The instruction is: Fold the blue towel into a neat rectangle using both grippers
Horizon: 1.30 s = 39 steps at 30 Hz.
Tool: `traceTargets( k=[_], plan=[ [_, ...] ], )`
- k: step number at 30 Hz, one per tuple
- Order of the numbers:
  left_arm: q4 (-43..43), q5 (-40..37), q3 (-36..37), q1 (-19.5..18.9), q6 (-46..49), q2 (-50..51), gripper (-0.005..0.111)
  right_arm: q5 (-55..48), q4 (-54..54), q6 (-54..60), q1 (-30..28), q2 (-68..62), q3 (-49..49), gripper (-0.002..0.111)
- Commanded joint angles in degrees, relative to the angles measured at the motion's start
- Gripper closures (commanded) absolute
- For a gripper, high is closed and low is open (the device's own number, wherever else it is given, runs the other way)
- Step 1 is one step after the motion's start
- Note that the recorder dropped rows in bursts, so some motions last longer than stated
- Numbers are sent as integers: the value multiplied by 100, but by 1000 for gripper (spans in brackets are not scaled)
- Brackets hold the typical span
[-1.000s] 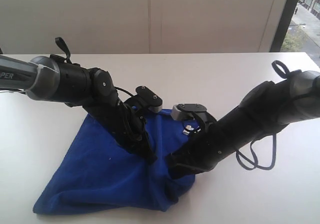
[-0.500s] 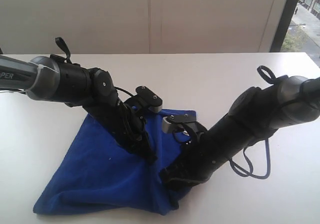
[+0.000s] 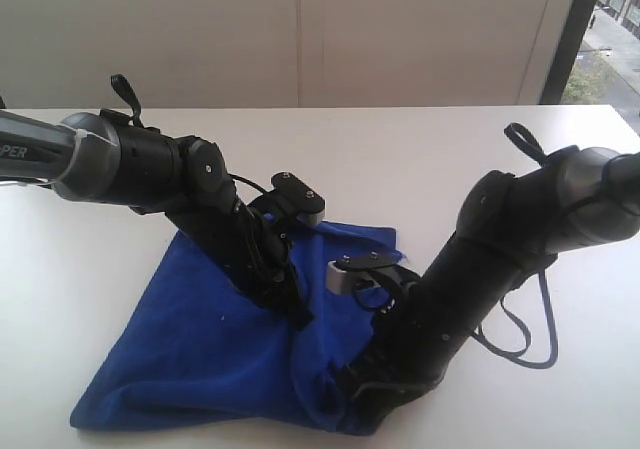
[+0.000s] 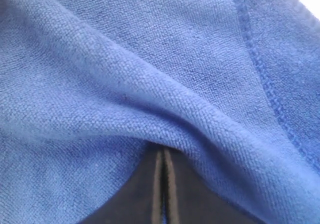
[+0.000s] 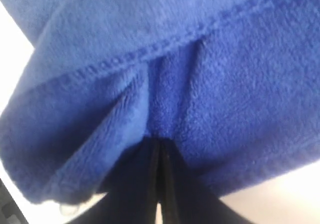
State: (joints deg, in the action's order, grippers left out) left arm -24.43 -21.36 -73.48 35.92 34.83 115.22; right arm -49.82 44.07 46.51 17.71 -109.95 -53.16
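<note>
The blue towel (image 3: 180, 354) lies rumpled on the white table (image 3: 420, 159), wide at the near left and bunched up between the two arms. My left gripper (image 3: 298, 317) points down into its middle. In the left wrist view the left gripper (image 4: 163, 154) has its jaws shut, with a fold of towel (image 4: 150, 59) draped over the tips. My right gripper (image 3: 357, 391) is low at the towel's near right corner. In the right wrist view the right gripper (image 5: 158, 143) is shut, pinching the towel (image 5: 225, 84) just below a stitched hem.
The white table runs back to a pale wall, with a window strip (image 3: 610, 29) at the far right. A dark cable loop (image 3: 525, 324) hangs beside the right arm. The right gripper is close to the bottom edge of the exterior view.
The right arm has moved nearer and lower in the exterior view, pulling the towel's right part with it and uncovering a far right corner. The left arm has not moved.
</note>
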Motion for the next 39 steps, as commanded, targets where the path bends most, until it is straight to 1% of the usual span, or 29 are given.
traceTargets(
  k=[1, 5, 6, 8, 13, 18, 23, 29, 35, 39],
  plan=[
    [140, 5, 86, 14, -27, 230, 107, 5, -837, -247, 9, -47, 61, 108],
    [237, -65, 86, 14, -27, 230, 107, -7, -1427, -716, 9, -47, 61, 108],
    [265, -112, 86, 14, -27, 230, 107, 29, -1772, -1014, 9, -47, 61, 108],
    [263, -137, 86, 14, -27, 230, 107, 62, -1979, -1220, 9, -47, 61, 108],
    [263, -186, 86, 14, -27, 230, 107, 104, -2076, -1233, 9, 167, 61, 108],
    [436, -304, 86, 4, -27, 230, 107, 48, -2729, -1802, -3, 478, 61, 108],
    [436, -303, 86, 4, -27, 209, 107, 379, -2619, -1834, -3, 727, 61, 108],
    [436, -303, 86, 4, -43, 211, 107, 1249, -2505, -1834, -3, 876, 61, 108],
    [436, -318, 86, 4, -55, 211, 107, 1793, -2018, -1763, -3, 853, 61, 108],
    [436, -318, 86, 4, -55, 211, 107, 1839, -1394, -1191, -3, 737, 61, 108]
  ],
)
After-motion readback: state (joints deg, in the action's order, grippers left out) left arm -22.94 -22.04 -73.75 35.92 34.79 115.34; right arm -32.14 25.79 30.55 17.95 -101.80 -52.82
